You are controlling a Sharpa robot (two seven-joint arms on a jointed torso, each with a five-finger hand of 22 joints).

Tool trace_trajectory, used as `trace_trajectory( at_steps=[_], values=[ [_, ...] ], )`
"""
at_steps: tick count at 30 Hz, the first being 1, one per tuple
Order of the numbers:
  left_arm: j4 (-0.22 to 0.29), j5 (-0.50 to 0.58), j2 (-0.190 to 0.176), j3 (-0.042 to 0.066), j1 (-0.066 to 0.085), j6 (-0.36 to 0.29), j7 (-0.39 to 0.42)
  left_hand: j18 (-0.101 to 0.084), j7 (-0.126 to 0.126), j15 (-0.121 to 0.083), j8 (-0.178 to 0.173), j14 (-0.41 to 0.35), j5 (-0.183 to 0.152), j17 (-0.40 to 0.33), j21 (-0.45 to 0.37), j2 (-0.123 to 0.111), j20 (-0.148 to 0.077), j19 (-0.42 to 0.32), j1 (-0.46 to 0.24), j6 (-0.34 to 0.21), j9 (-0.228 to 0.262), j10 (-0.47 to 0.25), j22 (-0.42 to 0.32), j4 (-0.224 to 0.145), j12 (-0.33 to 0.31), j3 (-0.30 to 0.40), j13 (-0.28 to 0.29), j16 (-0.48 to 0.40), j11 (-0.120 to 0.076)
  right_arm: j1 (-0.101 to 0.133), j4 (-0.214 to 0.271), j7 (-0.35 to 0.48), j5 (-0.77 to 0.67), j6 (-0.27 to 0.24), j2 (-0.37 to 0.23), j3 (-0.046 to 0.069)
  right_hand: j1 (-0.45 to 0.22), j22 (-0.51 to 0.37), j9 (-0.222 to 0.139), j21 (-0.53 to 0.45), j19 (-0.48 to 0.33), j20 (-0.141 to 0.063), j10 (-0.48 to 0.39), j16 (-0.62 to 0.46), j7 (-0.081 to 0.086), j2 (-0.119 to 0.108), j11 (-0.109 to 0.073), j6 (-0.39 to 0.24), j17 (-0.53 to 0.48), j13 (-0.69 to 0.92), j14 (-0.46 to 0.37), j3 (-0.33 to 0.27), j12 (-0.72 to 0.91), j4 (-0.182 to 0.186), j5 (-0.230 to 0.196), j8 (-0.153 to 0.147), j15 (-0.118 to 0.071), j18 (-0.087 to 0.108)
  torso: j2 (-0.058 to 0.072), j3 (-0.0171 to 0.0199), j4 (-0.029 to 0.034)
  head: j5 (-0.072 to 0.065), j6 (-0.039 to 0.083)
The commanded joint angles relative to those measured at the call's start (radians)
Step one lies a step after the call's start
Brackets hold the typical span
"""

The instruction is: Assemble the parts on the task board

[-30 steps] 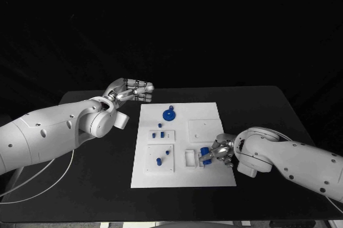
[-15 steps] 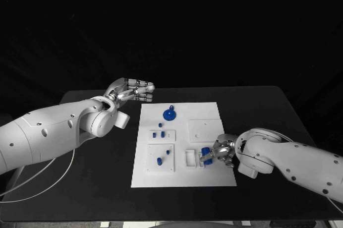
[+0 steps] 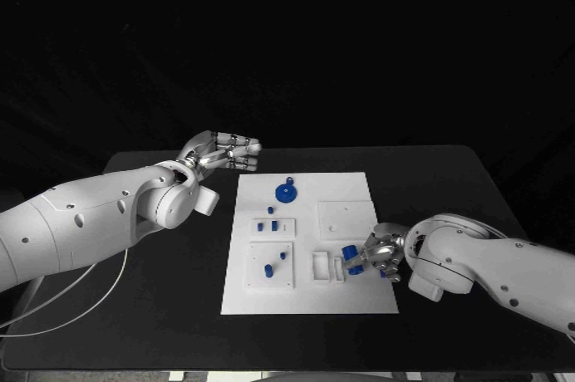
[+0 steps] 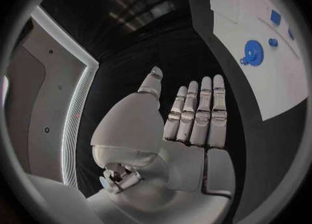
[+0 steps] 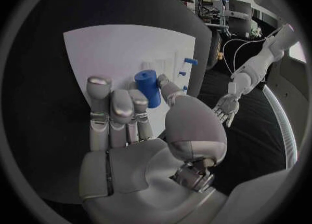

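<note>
Since a sec ago the right hand (image 3: 375,258) has slid a bit toward the near-right part of the task board (image 3: 347,187), taking the blue cylinder (image 3: 350,253) with it; the part now sits just past the small white bracket (image 3: 320,265) instead of over it. Right wrist view shows the cylinder (image 5: 148,88) on its side, pinched between thumb and fingers (image 5: 112,110), above the board's white surface. My read: it's lining up an insertion, prob. not seated yet, can't tell which socket. Left hand (image 3: 223,150) hasn't budged, parked off the far-left corner, fingers straight and pressed together, holding nothing. Other pcs unchanged: blue disc (image 3: 285,191) near the far end, small blue pegs (image 3: 271,226) mid-board.
</note>
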Motion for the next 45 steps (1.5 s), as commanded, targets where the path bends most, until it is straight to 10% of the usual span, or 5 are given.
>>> trace_trajectory(
  at_steps=[1, 45],
  values=[
    [0.000, 0.005, 0.004, 0.000, 0.000, 0.015, 0.004, 0.019, 0.008, -0.002, -0.003, 0.002, 0.000, -0.001, 0.002, 0.000, 0.000, 0.006, 0.000, 0.000, -0.001, -0.003, 0.000, 0.002, 0.001, 0.002, 0.000, -0.004, 0.000, 0.010, 0.019, -0.049, 0.011, -0.012, -0.008, 0.001, -0.008, 0.035, 0.002, -0.003, 0.050, -0.006, -0.003, -0.006, -0.001, -0.004, -0.007, 0.008, -0.001, -0.001, 0.000, 0.002, -0.003, 0.005, 0.003, 0.005, -0.007, -0.006, 0.000, -0.0018, 0.0009, 0.000, 0.001],
    [-0.001, 0.005, 0.013, 0.000, 0.001, 0.027, -0.005, 0.019, 0.009, -0.001, -0.003, -0.001, -0.001, -0.001, 0.001, -0.001, 0.001, 0.004, -0.003, -0.006, -0.001, -0.006, -0.001, 0.002, 0.001, 0.003, 0.000, -0.004, 0.001, 0.021, -0.027, -0.051, -0.028, 0.022, 0.120, -0.042, -0.009, 0.035, -0.003, -0.014, 0.050, -0.009, -0.009, -0.019, -0.005, -0.013, -0.010, 0.027, -0.009, -0.014, -0.002, -0.029, -0.020, 0.028, 0.000, 0.006, -0.009, -0.009, 0.001, -0.0010, 0.0002, 0.020, -0.006]
  ],
)
